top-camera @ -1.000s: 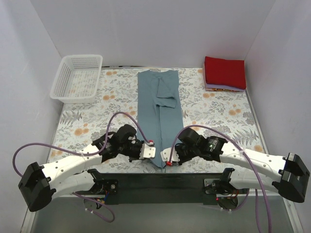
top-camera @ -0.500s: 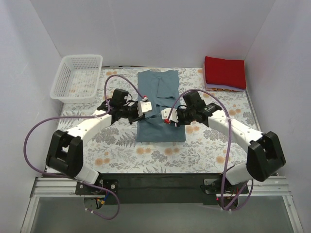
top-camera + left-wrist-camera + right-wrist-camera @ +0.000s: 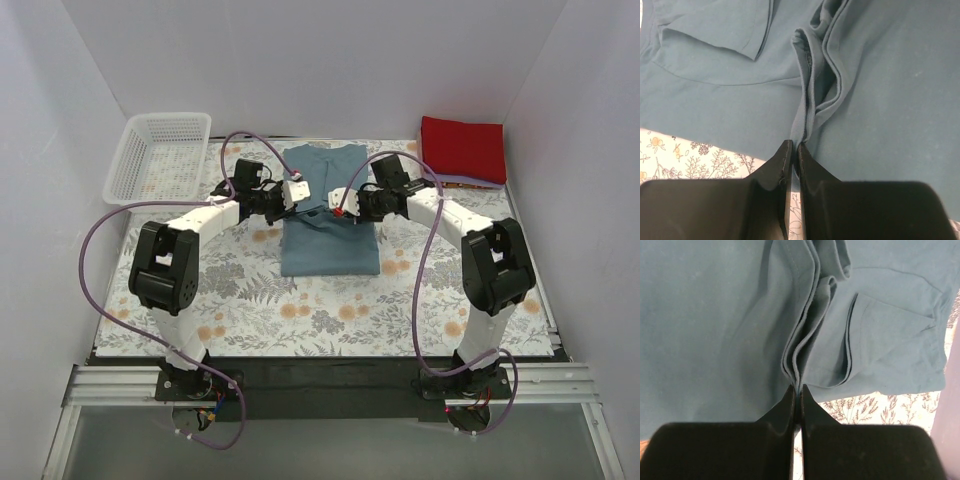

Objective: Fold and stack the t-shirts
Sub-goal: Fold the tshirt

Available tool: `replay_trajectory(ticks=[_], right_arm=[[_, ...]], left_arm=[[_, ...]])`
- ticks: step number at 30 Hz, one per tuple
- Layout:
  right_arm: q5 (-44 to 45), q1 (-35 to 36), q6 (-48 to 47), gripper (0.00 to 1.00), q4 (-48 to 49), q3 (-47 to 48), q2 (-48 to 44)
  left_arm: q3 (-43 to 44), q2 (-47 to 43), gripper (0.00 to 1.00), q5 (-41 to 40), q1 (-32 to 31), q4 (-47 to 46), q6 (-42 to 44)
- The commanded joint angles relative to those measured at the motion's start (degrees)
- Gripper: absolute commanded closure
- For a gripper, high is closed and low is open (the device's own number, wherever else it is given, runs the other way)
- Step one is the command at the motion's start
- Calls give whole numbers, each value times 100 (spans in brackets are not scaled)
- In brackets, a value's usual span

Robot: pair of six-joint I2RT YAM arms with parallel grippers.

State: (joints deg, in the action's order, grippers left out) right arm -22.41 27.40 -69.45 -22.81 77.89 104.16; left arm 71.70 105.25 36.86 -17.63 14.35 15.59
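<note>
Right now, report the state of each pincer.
Left pincer: closed, pinching a folded edge of the slate-blue t-shirt.
Right pincer: closed, pinching the same shirt's folded edge.

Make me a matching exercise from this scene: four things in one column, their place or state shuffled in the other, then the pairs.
Things
1. white basket
2. red t-shirt
3. blue t-shirt
4. left gripper

Place or state
A. fingers shut on a raised fold
B. far left corner
C. lying in the middle
D. far right corner

Pairs: 1-B, 2-D, 3-C, 4-A
</note>
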Motion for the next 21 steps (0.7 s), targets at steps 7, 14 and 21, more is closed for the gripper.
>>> replay_trajectory(ticks=[7,14,21], right_arm=[[-62,-68,-289,99,329,420,588],[132,-77,-157,97,453,657,922],[536,-226,729,30,392,1621,808]], left_arm=[[283,434,100,-56,110,-345,277],[353,663,100,-267,119,-528,216],[1518,620,68,-453,425,-391,-1512]])
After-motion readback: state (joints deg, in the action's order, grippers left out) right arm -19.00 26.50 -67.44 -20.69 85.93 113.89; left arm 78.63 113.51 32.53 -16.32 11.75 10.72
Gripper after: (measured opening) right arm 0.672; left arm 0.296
